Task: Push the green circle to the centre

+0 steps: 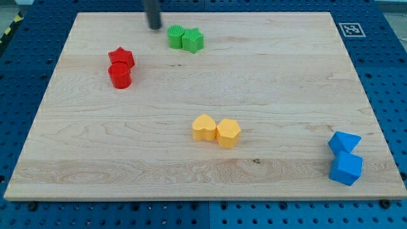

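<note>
Wooden board point(267, 70), on a blue pegboard surface point(388, 76); no containers, all blocks lie loose on it.

- Green circle point(175, 35) near the view's top edge, left of middle, touching a green star point(193, 41) on its right.
- Red star point(121, 57) touching the red cylinder point(119, 76) below it, toward the view's left.
- Yellow heart point(204, 127) and yellow hexagon point(228, 133), touching, just below the board's middle.
- Two blue blocks, upper point(344, 142) and lower point(346, 168), touching, close to the right edge; shapes unclear.

Bare wood lies between the green pair and the yellow pair.

My tip point(154, 27): a plain rod, nothing grasped, just left of the green circle, slightly above it, apart from it.
</note>
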